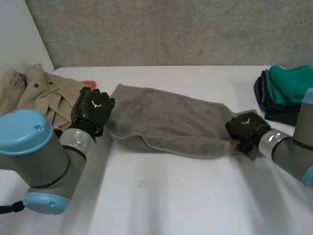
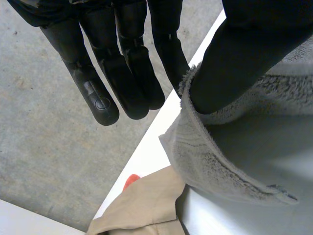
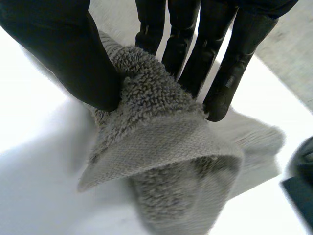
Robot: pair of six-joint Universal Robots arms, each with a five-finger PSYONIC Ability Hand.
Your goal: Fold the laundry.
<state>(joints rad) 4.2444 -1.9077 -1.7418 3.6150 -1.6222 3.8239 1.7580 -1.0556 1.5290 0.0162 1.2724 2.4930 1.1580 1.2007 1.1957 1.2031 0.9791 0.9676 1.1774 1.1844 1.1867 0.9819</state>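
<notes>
A grey towel (image 1: 171,122) lies folded across the middle of the white table, stretched between my two hands. My left hand (image 1: 93,108) is at the towel's left end. In the left wrist view its thumb (image 2: 234,58) presses the towel's edge (image 2: 195,142) against the straight fingers (image 2: 122,73), close to the table's far edge. My right hand (image 1: 246,128) is at the towel's right end. There its thumb (image 3: 63,49) and fingers (image 3: 205,49) pinch a bunched corner of the towel (image 3: 156,142), lifted slightly off the table.
A crumpled beige garment (image 1: 39,93) lies at the far left, just beyond my left hand, with something orange (image 1: 89,83) beside it. A stack of folded green and dark cloths (image 1: 286,93) sits at the far right. A grey floor shows behind the table.
</notes>
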